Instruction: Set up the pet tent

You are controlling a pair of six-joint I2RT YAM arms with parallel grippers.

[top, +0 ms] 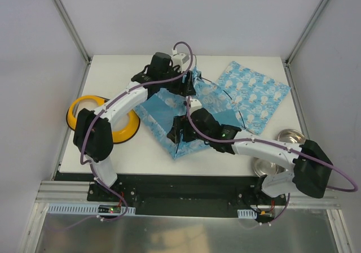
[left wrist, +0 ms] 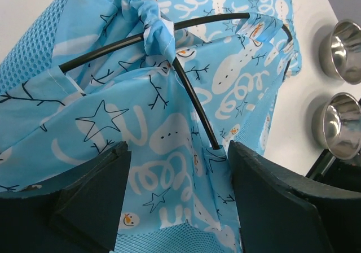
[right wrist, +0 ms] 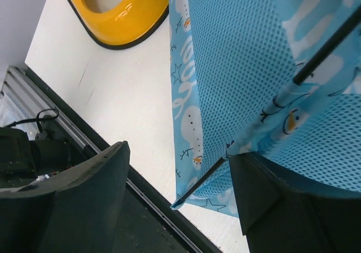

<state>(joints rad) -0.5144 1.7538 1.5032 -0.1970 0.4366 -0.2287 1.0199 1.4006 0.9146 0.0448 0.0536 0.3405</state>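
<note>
Broadly, the white table (top: 148, 158) is carrying everything; the pet tent (top: 161, 109) is lying at its middle between the two arms, sagging rather than standing up, its blue snowman-print cloth and mesh panels bunching in folds; a flat mat (top: 255, 92) of the same print is lying at the far right, just beside the tent, though I cannot tell whether the two are touching; a yellow double bowl (top: 90, 100) is sitting at the left edge of the table, close to the tent's left side and partly hidden under the left arm; the left gripper (left wrist: 177, 151) is hovering over the far side of the tent with its fingers standing wide apart, cloth lying in the gap between them but not being pinched, so it is holding nothing; the right gripper (right wrist: 179, 154) is reaching in at the tent's near side, likewise spread wide and gripping nothing, with a mesh corner and a pole end lying right beside one finger; two steel bowls (left wrist: 338, 123) are sitting at the near right, well apart from the tent; thin black poles (left wrist: 192, 100) are crossing under a gathered cloth sleeve at the tent's top.
</note>
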